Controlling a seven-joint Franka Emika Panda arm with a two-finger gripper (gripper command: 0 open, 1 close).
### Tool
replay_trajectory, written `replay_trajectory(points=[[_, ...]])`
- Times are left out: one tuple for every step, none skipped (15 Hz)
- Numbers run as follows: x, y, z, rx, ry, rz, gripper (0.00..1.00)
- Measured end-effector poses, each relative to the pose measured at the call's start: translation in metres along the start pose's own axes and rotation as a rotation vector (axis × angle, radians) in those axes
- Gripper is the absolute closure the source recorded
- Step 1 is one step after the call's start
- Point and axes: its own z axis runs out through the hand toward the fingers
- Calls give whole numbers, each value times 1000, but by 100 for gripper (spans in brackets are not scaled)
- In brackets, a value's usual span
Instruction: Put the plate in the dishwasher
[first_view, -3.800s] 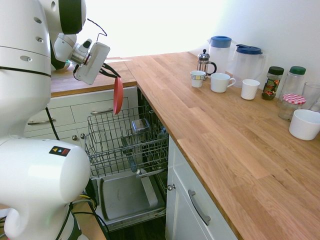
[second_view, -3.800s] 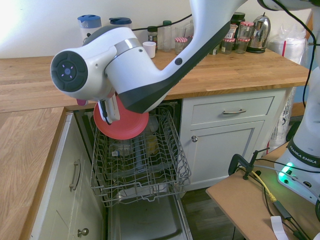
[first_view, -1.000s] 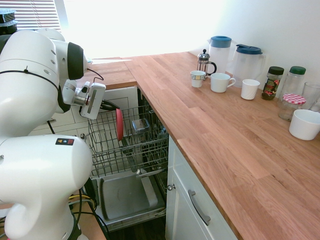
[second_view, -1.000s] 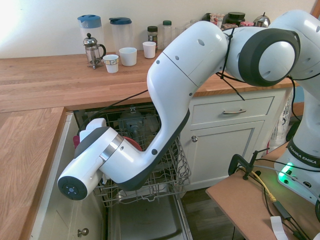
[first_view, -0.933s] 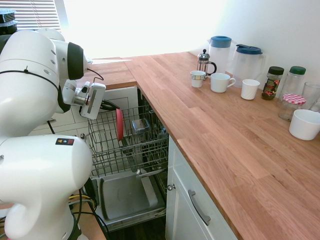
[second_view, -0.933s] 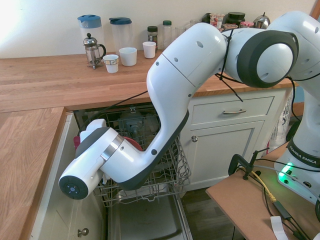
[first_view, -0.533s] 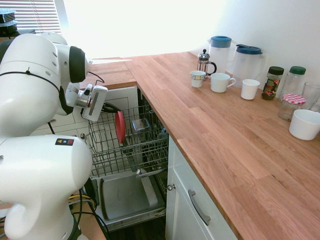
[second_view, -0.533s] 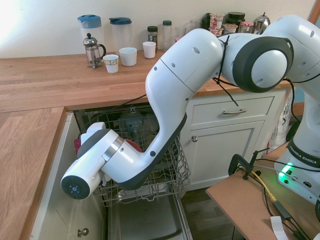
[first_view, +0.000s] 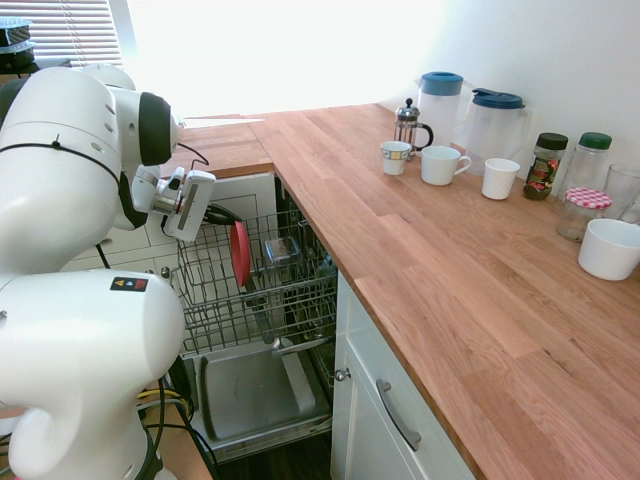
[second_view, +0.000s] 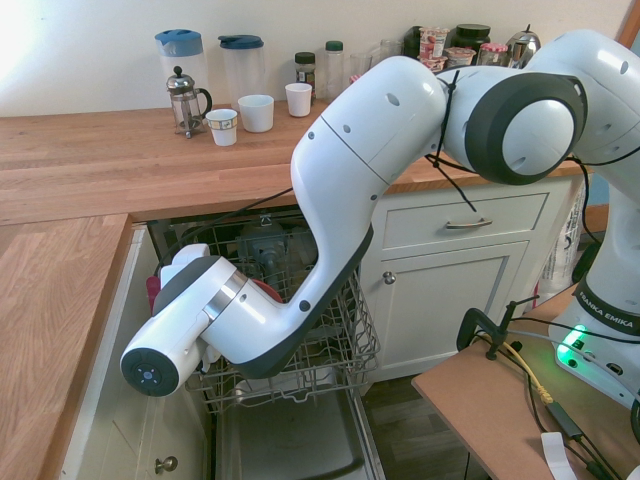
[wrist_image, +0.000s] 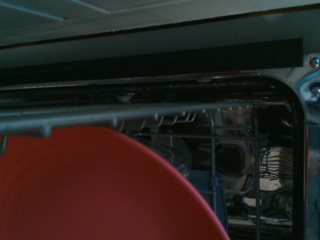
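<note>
Light wooden desk (first_view: 440, 230) runs along a white wall, pulled-out grey metal wire rack (first_view: 205, 300) of the dishwasher below its edge. Clock faces per first exterior view, 12 at top. Small round coral-red plate (first_view: 240, 254) is at about 9 o'clock from picture centre, nearly edge-on, upright with a slight tilt, at the rack. Can't tell if it touches the wires. Fingers (first_view: 222, 214) are pressed together on the plate's upper rim. White arm reaches in from 9 o'clock. Grey drop-down inner door (first_view: 255, 390) lies open under the rack, at 7 o'clock. On the desk, 1 o'clock: glass-and-metal french press (first_view: 407, 125), small white patterned cup (first_view: 395, 157) just beside it, blue-lidded clear plastic pitcher (first_view: 438, 108) behind. White handleless cup (first_view: 609, 249) at 3 o'clock. Wrist view: plate fills the near part, rack wires next to it.
</note>
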Motion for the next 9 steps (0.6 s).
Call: replay_trajectory(points=[[0,-2,-1,16,0,3,0],[0,-3,-3,30,1,5,0],[0,-4,-3,38,1,5,0],[0,-5,-4,41,1,6,0],[0,-5,-5,45,2,6,0],[-1,-6,-6,49,3,7,0],[-1,-6,-8,53,4,8,0],[-1,-7,-10,56,6,7,0],[0,-7,-13,60,8,8,0]])
